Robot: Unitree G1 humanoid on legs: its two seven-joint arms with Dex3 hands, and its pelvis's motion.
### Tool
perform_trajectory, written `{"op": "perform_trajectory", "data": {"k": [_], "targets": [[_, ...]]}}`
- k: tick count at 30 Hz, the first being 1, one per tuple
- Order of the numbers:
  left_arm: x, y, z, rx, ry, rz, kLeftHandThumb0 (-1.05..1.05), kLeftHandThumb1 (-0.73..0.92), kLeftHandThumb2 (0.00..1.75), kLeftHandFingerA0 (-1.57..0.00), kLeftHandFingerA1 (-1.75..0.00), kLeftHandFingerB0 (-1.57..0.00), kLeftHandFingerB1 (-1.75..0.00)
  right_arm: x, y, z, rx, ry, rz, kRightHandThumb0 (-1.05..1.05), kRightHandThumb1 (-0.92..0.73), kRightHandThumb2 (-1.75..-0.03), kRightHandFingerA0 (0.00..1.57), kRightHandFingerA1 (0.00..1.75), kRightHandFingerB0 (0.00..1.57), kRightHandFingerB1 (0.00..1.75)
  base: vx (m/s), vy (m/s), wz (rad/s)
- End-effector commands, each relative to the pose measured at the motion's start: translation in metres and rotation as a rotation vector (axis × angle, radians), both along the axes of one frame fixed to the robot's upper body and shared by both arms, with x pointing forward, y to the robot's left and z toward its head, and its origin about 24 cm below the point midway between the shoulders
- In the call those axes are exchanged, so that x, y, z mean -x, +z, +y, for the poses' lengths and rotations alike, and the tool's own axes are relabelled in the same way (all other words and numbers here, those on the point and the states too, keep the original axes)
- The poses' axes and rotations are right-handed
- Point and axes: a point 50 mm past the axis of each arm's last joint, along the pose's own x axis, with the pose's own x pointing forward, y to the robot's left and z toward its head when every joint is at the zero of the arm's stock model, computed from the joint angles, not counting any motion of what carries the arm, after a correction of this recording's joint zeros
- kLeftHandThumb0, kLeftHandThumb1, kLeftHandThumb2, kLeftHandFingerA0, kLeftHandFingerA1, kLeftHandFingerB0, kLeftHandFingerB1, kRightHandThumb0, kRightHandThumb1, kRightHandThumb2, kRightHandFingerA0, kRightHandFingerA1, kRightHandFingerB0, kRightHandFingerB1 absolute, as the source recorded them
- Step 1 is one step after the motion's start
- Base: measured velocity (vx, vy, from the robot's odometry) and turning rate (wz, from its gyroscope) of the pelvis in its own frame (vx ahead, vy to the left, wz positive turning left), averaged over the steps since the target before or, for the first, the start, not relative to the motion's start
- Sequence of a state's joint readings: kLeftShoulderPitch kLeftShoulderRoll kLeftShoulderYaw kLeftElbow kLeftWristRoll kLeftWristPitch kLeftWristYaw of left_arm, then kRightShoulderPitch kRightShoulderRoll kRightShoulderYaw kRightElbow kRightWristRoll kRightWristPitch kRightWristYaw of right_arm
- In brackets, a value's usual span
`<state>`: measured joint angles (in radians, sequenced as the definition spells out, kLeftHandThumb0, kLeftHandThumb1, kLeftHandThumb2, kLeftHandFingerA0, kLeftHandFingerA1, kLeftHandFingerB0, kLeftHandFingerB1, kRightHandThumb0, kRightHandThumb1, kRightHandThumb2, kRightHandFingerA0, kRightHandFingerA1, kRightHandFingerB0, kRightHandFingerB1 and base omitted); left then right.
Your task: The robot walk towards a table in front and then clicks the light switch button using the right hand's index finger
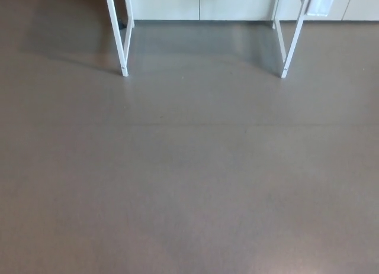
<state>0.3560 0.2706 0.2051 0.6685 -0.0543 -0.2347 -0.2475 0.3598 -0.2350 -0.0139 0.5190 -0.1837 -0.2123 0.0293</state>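
From the head view, a grey-brown floor (189,179) fills nearly the whole picture, and neither of the robot's hands shows, so whether they are wide or closed cannot be told. At the top edge stand the white legs of the table, one on the left (121,43) and one on the right (290,46), with pale panels (201,3) behind them. A small white object (320,2) sits beside the right leg at the top edge, but it is too cut off to tell whether it is the light switch.

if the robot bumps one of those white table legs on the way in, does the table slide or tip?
Probably slides rather than tips: the white table legs are thin, slanted frames with small feet on a smooth grey floor, so grip looks low. The frame looks light, so even a nudge may shift it. The tabletop is out of view, so its load is unknown.
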Motion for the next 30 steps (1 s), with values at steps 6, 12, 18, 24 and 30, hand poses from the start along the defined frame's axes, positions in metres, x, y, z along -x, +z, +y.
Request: {"op": "perform_trajectory", "data": {"k": [6, 12, 18, 24, 30], "targets": [[0.021, -0.001, 0.007, -0.04, -0.019, 0.02, -0.26, 0.56, 0.56, -0.54, -0.46, -0.42, -0.4, 0.018, -0.006, 0.004, -0.021, 0.012, 0.007, -0.43, -0.61, -0.76, 0.27, 0.58, 0.14, 0.47, 0.16, 0.318, -0.15], [0.022, -0.004, 0.008, -0.019, 0.016, 0.019, -0.23, 0.55, 0.56, -0.53, -0.47, -0.44, -0.41, 0.017, -0.008, 0.004, -0.022, 0.011, 0.005, -0.41, -0.61, -0.75, 0.27, 0.57, 0.13, 0.46, 0.14, 0.034, 0.06], [0.022, -0.004, 0.01, -0.025, 0.008, 0.028, -0.27, 0.56, 0.56, -0.53, -0.46, -0.42, -0.4, 0.017, -0.008, 0.006, -0.026, 0.025, 0.003, -0.41, -0.61, -0.75, 0.27, 0.58, 0.13, 0.46, 0.13, -0.224, 0.11], [-0.003, 0.002, 0.013, -0.045, 0.0, -0.023, -0.24, 0.56, 0.56, -0.55, -0.46, -0.43, -0.4, -0.012, -0.006, 0.008, -0.021, 0.028, -0.039, -0.4, -0.59, -0.74, 0.29, 0.59, 0.15, 0.47, 0.19, -0.216, 0.09], [-0.024, 0.008, 0.017, -0.057, 0.002, -0.054, -0.22, 0.57, 0.57, -0.54, -0.45, -0.43, -0.4, -0.029, -0.002, 0.012, -0.036, 0.026, -0.067, -0.32, -0.67, -0.59, 0.26, 0.53, 0.17, 0.42, 0.2, 0.088, -0.15]]}}
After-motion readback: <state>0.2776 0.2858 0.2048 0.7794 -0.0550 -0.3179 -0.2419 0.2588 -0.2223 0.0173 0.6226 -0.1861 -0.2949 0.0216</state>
